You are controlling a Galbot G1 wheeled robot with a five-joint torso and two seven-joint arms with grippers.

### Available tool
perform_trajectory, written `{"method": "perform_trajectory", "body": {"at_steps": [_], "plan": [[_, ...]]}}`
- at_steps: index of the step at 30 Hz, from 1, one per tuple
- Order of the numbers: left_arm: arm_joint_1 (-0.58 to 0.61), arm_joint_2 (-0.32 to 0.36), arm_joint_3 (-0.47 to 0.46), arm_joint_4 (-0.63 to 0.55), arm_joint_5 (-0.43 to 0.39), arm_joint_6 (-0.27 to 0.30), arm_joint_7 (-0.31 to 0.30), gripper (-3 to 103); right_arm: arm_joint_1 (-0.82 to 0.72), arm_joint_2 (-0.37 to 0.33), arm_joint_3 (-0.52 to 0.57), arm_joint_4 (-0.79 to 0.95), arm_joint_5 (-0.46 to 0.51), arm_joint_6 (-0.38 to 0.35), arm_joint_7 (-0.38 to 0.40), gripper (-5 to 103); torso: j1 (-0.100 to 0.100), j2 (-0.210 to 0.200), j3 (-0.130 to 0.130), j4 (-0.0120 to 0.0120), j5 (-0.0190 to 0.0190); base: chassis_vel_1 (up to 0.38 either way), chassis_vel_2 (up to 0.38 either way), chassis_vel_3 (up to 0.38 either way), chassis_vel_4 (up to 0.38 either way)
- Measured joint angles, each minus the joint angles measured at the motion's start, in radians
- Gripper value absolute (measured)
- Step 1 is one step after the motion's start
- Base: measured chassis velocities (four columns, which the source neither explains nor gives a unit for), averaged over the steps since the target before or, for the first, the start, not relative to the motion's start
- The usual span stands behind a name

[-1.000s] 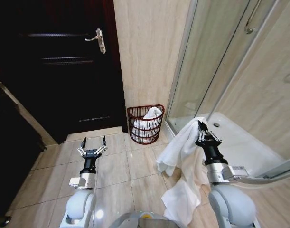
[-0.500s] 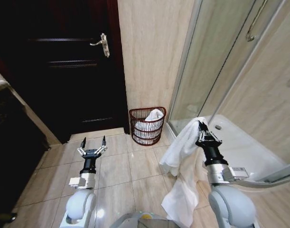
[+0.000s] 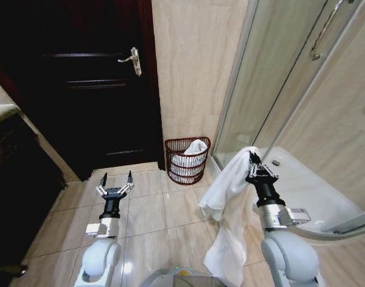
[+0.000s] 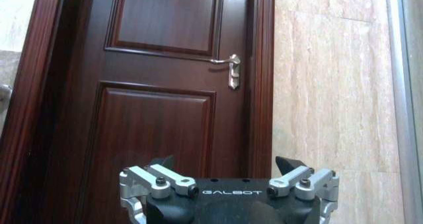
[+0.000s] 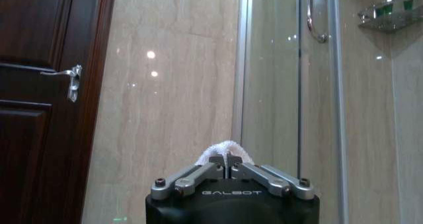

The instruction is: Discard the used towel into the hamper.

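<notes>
We held the used white terry towel point(image 3: 230, 209) by its upper edge, our right gripper point(image 3: 254, 160) with its fingers pressed together on a small fold of cloth; in the right wrist view that tuft of towel point(image 5: 225, 147) poked out just beyond the closed tips of the right gripper point(image 5: 227, 163). Pinching it high let most of the cloth hang below the fingers in a long drape toward the beige tiled floor point(image 3: 146, 215), which we judged kept it from dragging as the base moved.

The small round dark reddish-brown open-weave hamper point(image 3: 187, 160) stood ahead of the fingers and off to their left, against the beige stone wall point(image 3: 194, 66) between the dark wooden door point(image 3: 92, 89) and the glass shower screen point(image 3: 266, 78). Some white cloth already lay inside it, showing above the rim. The hamper was well apart from the towel, so we judged the carry unfinished: the towel had yet to be brought over the opening.

Our left gripper point(image 3: 115, 185) was held out low over the floor tiles, fingers spread and holding nothing; from the left wrist view the left gripper point(image 4: 228, 172) faced the door and its metal lever handle point(image 4: 229, 68). We judged it was kept clear to leave the right arm room.
</notes>
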Motion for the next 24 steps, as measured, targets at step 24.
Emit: {"method": "perform_trajectory", "body": {"at_steps": [24], "plan": [[-0.013,-0.013,-0.001,-0.012,0.026,0.029,-0.004,100,0.035,-0.005,0.026,-0.049,0.033,0.016,-0.022,2,0.033,0.097,0.064,0.0,0.0,0.0,0.0,0.0,0.0]]}}
